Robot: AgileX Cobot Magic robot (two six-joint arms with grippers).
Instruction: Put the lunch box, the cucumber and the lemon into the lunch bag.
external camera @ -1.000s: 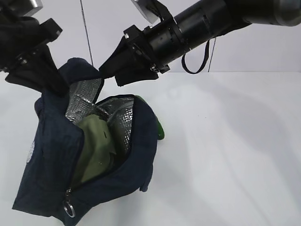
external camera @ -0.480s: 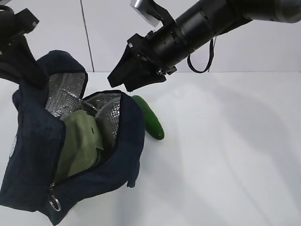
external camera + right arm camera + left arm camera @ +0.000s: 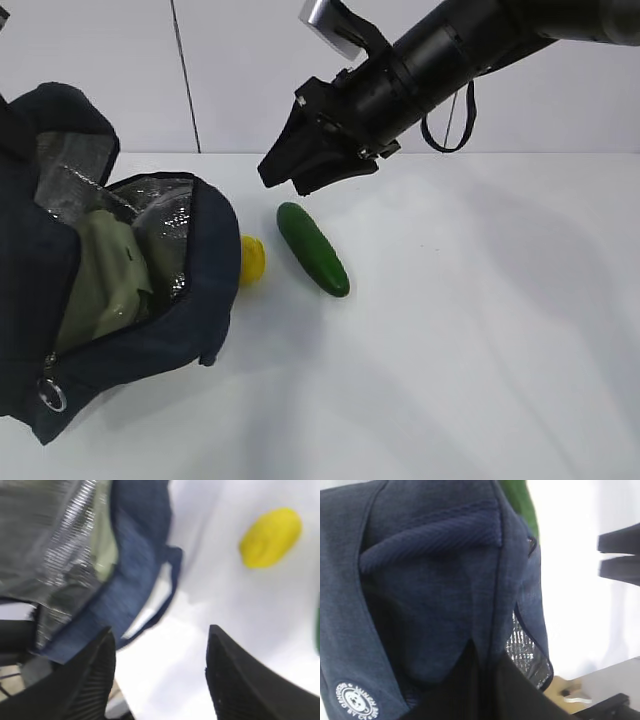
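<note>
The navy lunch bag [image 3: 195, 300] hangs tilted at the left with its mouth open and its silver lining showing. The sage-lidded lunch box [image 3: 105, 275] sits inside it. My left gripper [image 3: 485, 652] is shut on a fold of the lunch bag [image 3: 420, 605]; it shows partly at the left edge of the exterior view. The yellow lemon [image 3: 251, 260] lies on the table just right of the bag, and the dark green cucumber [image 3: 313, 249] lies beside it. My right gripper [image 3: 283, 178] hovers open and empty above them. In the right wrist view, the right gripper [image 3: 160, 630] is above bare table, with the lemon [image 3: 270, 537] ahead.
The white table [image 3: 480, 330] stretches to the right of the cucumber. The zipper's metal ring pull [image 3: 50, 395] hangs at the bag's lower left corner. A white wall [image 3: 240, 70] stands behind the table.
The lunch bag has been pulled to the left, uncovering the cucumber and then the lemon. The right gripper has drifted slightly right, still open.
</note>
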